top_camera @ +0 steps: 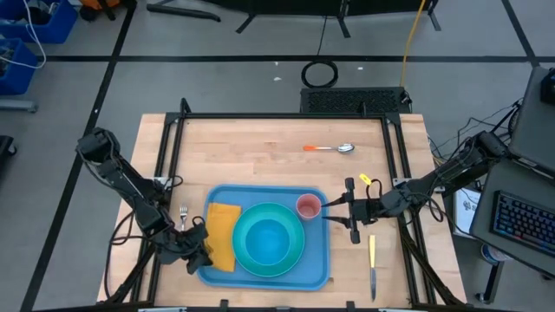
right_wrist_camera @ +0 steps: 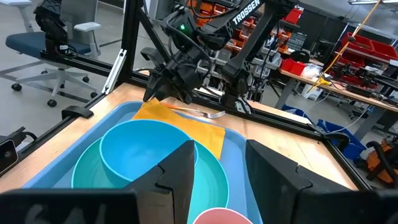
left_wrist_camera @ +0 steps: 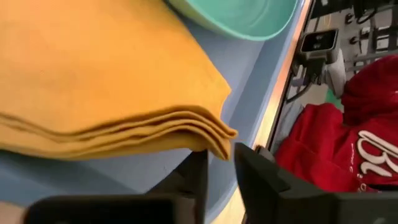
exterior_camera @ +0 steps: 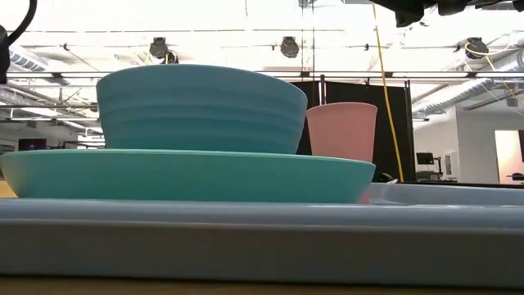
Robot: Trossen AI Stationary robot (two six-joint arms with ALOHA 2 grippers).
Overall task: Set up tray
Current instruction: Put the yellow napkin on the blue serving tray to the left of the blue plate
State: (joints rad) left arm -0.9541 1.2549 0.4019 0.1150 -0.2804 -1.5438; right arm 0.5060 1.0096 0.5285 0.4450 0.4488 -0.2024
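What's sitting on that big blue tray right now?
On the tray: an orange napkin, a turquoise plate with a bowl on it, and a pink cup. The tray's floor beneath them is hidden.

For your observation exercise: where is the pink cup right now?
In the high view, the pink cup stands in the blue tray, in its far right corner beside the turquoise plate, just off the right gripper.
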